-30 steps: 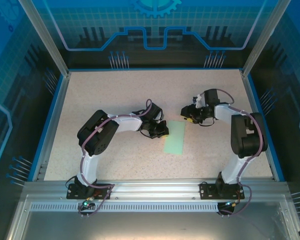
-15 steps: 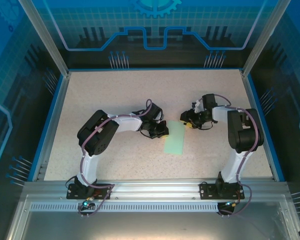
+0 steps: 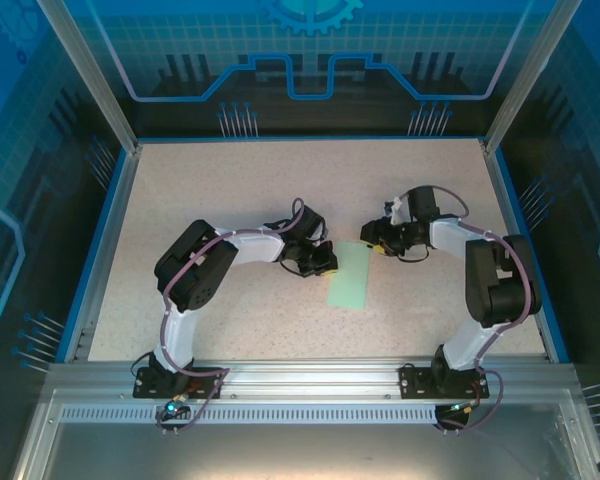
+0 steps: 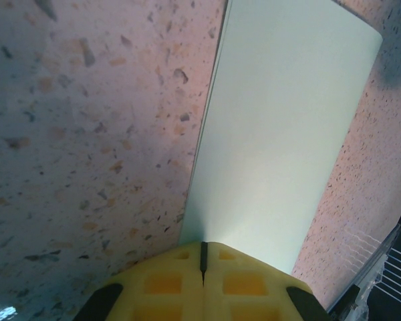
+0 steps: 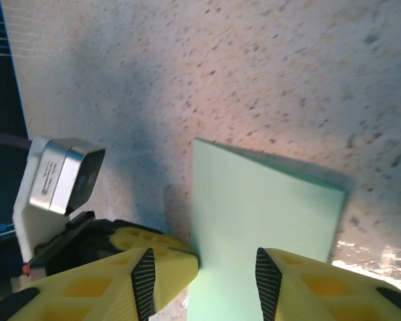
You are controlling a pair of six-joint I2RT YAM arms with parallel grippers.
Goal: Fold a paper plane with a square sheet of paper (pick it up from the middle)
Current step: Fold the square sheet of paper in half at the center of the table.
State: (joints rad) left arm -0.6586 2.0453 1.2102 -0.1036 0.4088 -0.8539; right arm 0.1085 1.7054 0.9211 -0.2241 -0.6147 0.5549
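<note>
We see the paper lying flat on the speckled table, about in the middle between the two arms. It is a narrow, long rectangle, and at its long left side two edges lie one over the other. The left gripper stands at the left edge of the paper. In the left wrist view its fingers are pressed together, with only a thin line between them, and the tips touch the near end of the paper; whether they pinch it, we cannot tell. The right gripper is at the far right corner. Its fingers stand apart, holding nothing, and the paper lies between them.
</note>
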